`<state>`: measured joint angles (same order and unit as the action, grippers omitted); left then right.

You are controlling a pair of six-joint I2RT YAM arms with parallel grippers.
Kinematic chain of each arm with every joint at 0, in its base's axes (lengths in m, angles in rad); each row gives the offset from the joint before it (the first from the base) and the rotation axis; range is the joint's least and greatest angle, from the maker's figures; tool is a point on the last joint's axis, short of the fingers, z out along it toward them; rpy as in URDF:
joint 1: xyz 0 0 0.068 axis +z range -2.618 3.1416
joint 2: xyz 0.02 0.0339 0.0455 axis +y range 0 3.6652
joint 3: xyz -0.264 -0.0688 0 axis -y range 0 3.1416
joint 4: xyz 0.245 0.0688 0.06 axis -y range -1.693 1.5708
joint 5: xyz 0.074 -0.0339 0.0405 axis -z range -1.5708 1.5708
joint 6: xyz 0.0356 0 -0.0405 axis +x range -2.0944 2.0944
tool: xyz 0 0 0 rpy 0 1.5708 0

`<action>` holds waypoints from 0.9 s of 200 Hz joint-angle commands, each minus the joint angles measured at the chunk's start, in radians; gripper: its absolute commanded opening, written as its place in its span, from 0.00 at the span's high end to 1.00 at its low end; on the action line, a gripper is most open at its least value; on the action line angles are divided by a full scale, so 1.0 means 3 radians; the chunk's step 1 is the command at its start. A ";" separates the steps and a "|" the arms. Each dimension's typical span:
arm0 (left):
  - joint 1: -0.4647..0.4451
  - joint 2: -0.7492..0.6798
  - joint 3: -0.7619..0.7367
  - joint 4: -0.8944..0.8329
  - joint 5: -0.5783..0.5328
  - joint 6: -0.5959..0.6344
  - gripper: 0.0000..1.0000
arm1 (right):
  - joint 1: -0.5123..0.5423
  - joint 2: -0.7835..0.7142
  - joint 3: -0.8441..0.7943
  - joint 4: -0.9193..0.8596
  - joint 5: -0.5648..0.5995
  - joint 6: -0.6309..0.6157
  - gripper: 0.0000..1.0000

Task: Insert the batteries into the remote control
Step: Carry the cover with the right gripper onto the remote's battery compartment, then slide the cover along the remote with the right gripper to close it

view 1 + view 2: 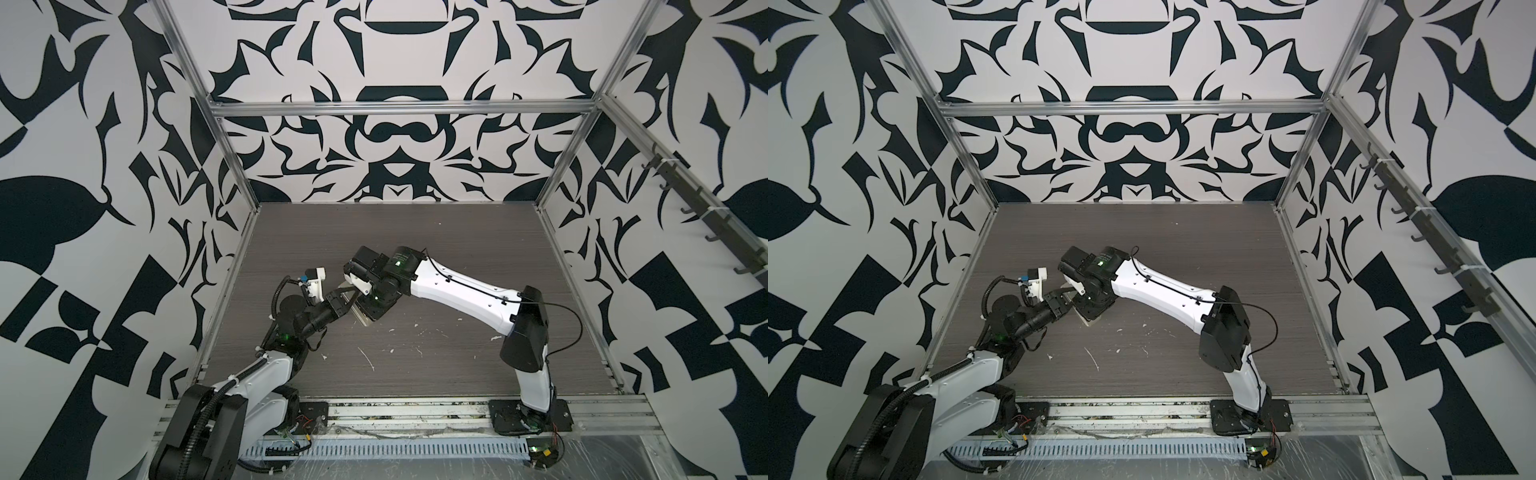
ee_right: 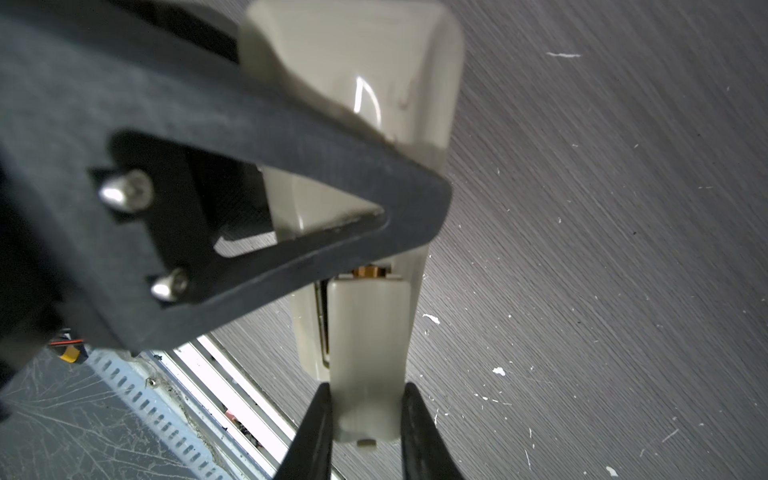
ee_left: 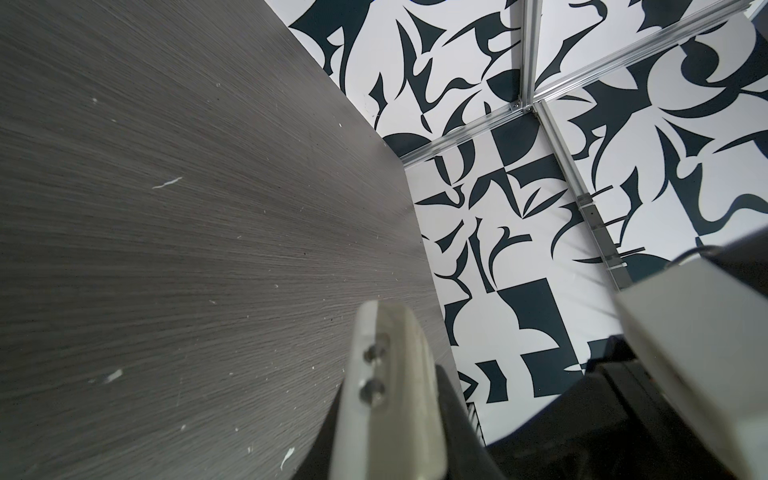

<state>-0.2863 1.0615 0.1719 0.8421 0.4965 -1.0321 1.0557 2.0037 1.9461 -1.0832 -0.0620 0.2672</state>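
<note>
Beige back showing: one remote control [image 2: 374,104] in play, over the grey table [image 1: 415,249], left of centre in both top views and mostly hidden under the two wrists. Two grippers are on it. The left gripper [image 3: 403,345] is clamped tight across the body, one dark finger lying over the back. The right gripper [image 2: 365,388] is narrow, pinching the battery cover [image 2: 365,332] by its sides at the tail end. The long axis runs from one grip to the other, cover end toward the table's front rail [image 2: 232,374]. One battery [image 2: 368,272] peeks out, a copper-gold glint at the cover's inner edge; a second I can't make out
</note>
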 commanded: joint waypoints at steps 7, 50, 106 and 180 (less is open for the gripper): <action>0.0008 -0.0022 -0.0036 0.0154 0.0025 -0.0006 1.00 | 0.0024 -0.0047 0.0104 -0.0049 -0.0025 -0.0013 0.96; 0.0010 -0.0045 -0.0063 0.0139 0.0036 -0.0006 1.00 | 0.0020 0.0027 0.0157 -0.0026 -0.0034 -0.0012 0.96; 0.0011 -0.0069 -0.0068 0.0125 0.0037 -0.0001 1.00 | 0.0024 0.0059 0.0178 0.0013 -0.0067 0.0009 0.96; 0.0012 -0.0093 -0.0072 0.0118 0.0033 -0.0006 1.00 | 0.0047 0.0065 0.0177 0.0049 -0.0130 0.0017 0.96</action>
<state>-0.2859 1.0538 0.1699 0.8402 0.4965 -1.0317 1.0618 2.0262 1.9663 -1.0782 -0.0868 0.2676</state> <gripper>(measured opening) 0.250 0.265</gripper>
